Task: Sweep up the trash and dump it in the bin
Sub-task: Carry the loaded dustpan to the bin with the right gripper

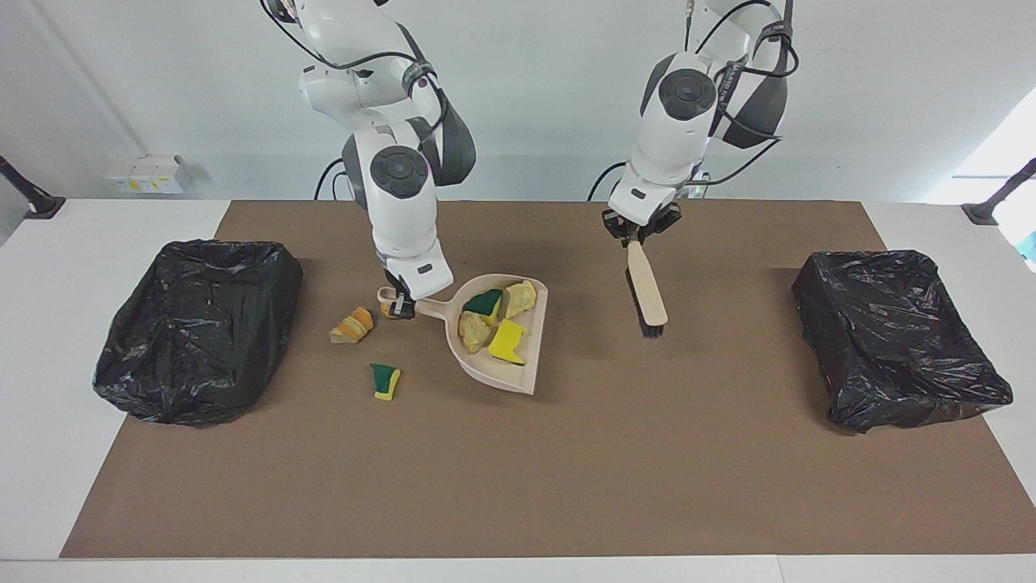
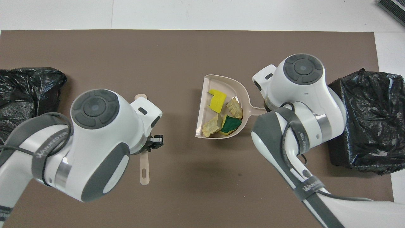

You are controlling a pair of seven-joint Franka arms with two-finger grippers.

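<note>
Facing view: the right gripper (image 1: 397, 307) pinches the dustpan (image 1: 495, 356) handle, four scraps (image 1: 495, 324) inside. The left gripper (image 1: 638, 240) pinches the brush (image 1: 647, 289), lifted above the mat (image 1: 518, 470).

White arms (image 1: 401, 202), grey joints, blk cables, WANJEED bands.

The right arm comes down from its base with its wrist bent steeply toward the table, and the right gripper (image 1: 397, 305) is raised off the table with its fingertips clamped on the dustpan handle (image 1: 424, 305). The left arm is raised higher, elbow up, its wrist pointing straight down. The left gripper (image 1: 639, 236) hangs in the air with its 2 fingertips pinched on the middle of the brush handle (image 1: 647, 282), which sticks out on both sides, roughly level. The 2 arms stand well apart, each toward its own end of the table.
</note>
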